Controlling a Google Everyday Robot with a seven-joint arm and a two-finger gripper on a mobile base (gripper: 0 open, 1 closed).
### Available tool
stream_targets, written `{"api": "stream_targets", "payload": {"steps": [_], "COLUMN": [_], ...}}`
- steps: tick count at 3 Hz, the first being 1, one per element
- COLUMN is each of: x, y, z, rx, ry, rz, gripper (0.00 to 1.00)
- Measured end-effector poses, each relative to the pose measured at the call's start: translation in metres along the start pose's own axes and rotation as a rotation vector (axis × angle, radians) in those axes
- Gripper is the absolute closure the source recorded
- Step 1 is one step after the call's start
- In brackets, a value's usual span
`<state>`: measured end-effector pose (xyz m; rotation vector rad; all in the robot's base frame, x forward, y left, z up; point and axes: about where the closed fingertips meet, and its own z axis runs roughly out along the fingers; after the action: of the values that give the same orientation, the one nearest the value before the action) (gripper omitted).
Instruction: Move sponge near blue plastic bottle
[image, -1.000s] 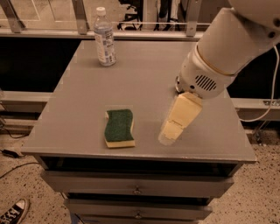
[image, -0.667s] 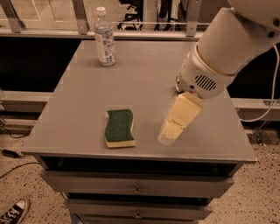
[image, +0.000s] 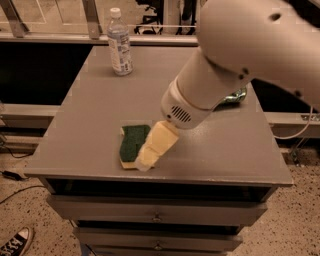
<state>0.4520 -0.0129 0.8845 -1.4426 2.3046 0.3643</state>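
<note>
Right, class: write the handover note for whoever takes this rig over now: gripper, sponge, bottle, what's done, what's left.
Gripper: low at the right edge of the sponge, overlapping it in this view; hold unconfirmed.
Sponge: flat near the front edge of the table.
Blue plastic bottle: upright at the back left, far off.
Done: nothing delivered.
Left: grasp sponge, set it beside the bottle.

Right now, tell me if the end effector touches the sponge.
Cannot tell. In the camera view the end effector covers the sponge at its right edge, hiding any gap.
</note>
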Motion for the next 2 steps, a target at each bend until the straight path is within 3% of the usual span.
{"api": "stream_targets", "payload": {"steps": [2], "x": [-0.032], "y": [0.008], "z": [0.061], "rx": [0.0], "ry": [-0.063], "rz": [0.007], "gripper": [0.0]}}
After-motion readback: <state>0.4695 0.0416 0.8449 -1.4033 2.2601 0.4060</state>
